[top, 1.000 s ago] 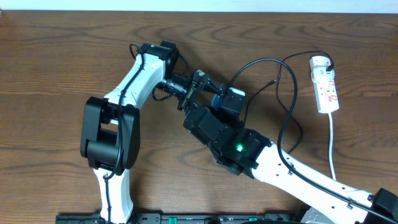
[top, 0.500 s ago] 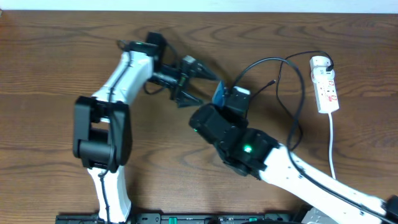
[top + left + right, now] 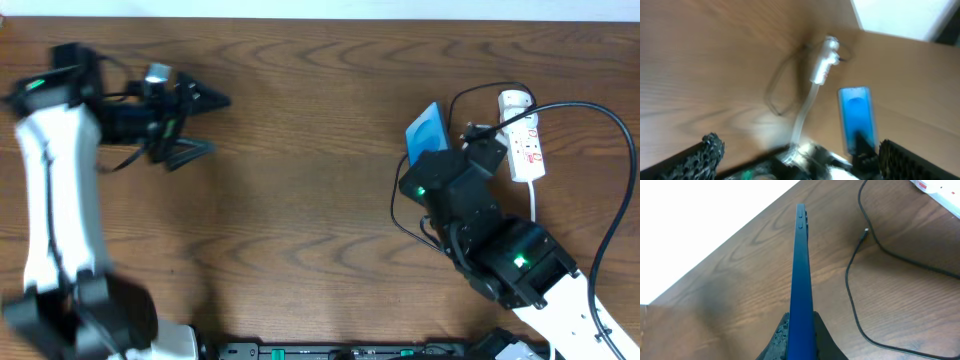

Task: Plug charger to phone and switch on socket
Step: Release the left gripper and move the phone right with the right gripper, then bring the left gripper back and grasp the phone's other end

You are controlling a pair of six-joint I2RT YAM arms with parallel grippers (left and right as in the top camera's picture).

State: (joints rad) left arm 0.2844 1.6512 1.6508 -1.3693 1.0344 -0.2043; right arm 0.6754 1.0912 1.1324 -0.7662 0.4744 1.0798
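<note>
My right gripper [image 3: 436,160] is shut on the phone [image 3: 424,130], holding it on edge above the table just left of the socket [image 3: 526,135], a white power strip with red markings. In the right wrist view the phone [image 3: 801,265] stands edge-on between the fingers [image 3: 800,332]. The charger's black cable [image 3: 855,275] lies on the table to its right, with its plug tip [image 3: 866,231] free. The cable [image 3: 487,88] loops near the socket's rounded end. My left gripper [image 3: 210,125] is open and empty at the far left. Its blurred wrist view shows the phone [image 3: 856,117] and socket [image 3: 822,62] far off.
The socket's white cord [image 3: 535,230] runs towards the table's front edge beside my right arm. More black cable arcs over the far right of the table [image 3: 615,130]. The table's back edge [image 3: 320,18] runs along the top.
My left arm has swung away from the phone to the far left, open. My right arm has carried the phone to the right, close to the socket.
</note>
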